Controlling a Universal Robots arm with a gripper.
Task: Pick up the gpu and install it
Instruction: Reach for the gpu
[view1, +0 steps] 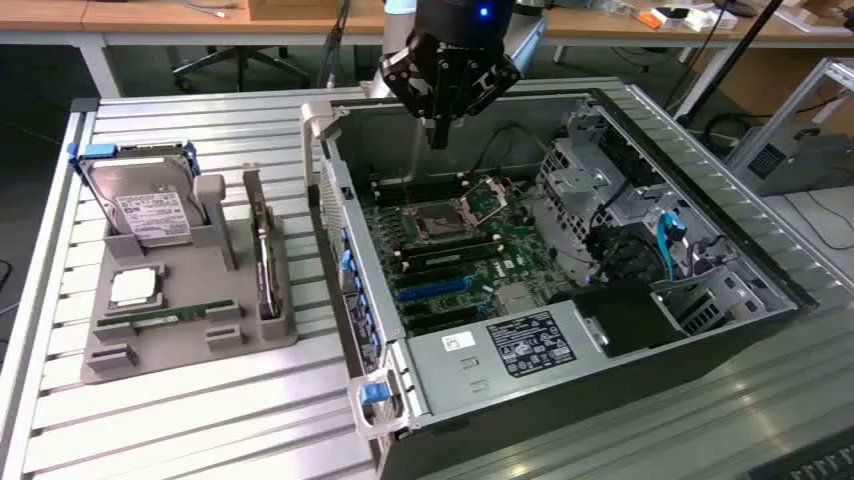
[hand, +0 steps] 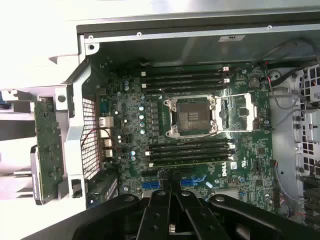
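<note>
Gripper (view1: 438, 140), fingers pressed together and empty, hangs over the open computer case (view1: 324, 170). The exterior view gives one gpu (view1: 267, 255) on edge in the grey holder (view1: 187, 345), well off beside the gripper past the case wall, next to one hard drive (view1: 147, 205). The wrist view gives one bare processor socket (hand: 192, 116) below the gripper.

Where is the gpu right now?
The gpu stands on edge in the gray tray on the exterior view's left, between the hard drive and the open computer case.
</note>
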